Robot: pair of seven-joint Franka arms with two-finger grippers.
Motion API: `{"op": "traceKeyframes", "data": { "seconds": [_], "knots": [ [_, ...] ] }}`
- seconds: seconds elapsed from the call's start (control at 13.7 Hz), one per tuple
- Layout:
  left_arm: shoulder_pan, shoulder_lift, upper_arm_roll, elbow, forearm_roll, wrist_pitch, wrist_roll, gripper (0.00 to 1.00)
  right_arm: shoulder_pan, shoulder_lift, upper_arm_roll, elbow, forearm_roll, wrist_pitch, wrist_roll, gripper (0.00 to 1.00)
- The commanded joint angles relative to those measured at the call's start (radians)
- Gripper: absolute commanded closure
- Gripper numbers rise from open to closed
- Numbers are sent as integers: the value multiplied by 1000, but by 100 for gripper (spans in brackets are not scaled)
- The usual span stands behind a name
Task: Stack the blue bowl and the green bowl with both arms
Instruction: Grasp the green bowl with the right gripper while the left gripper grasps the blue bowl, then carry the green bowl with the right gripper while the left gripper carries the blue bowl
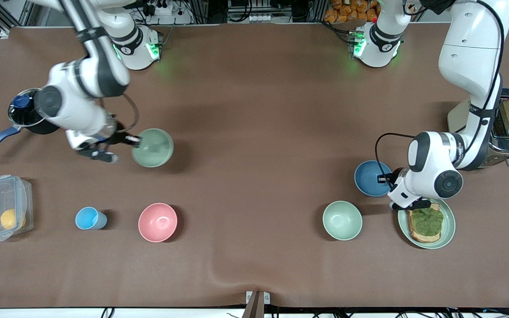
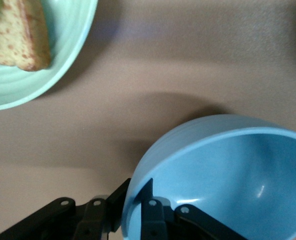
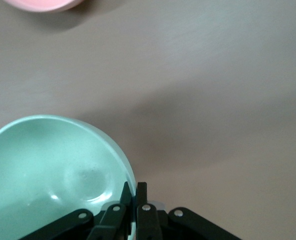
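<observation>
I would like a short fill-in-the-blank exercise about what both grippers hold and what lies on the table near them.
1. The left gripper is shut on the rim of the ____ bowl.
2. The right gripper grips the rim of the green bowl, which is farther from the front camera than the ____ bowl.
3. Beside the blue bowl, a green plate carries a slice of ____ with a green leaf on it.

Missing words: blue; pink; bread
</observation>
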State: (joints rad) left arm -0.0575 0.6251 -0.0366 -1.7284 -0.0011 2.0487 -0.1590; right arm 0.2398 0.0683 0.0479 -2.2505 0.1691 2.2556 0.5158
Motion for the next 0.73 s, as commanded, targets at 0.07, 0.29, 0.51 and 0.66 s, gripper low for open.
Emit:
{"op": "traceKeyframes", "data": {
  "seconds": [0.07, 0.29, 0.51, 0.66],
  "knots": [
    [2, -44, 4, -11, -4, -19, -23, 100, 191, 53, -13, 119, 10, -5, 326, 100],
    [-2, -79, 1, -13, -14, -35, -62, 100, 300, 131, -13, 160, 7, 85, 493, 100],
    [7, -129, -48, -23, -20, -53, -146, 100, 384, 223, -14, 161, 0, 238, 616, 100],
    [10, -203, -63, -71, -98, -61, -162, 100, 444, 287, -17, 170, -6, 315, 694, 100]
  ]
}}
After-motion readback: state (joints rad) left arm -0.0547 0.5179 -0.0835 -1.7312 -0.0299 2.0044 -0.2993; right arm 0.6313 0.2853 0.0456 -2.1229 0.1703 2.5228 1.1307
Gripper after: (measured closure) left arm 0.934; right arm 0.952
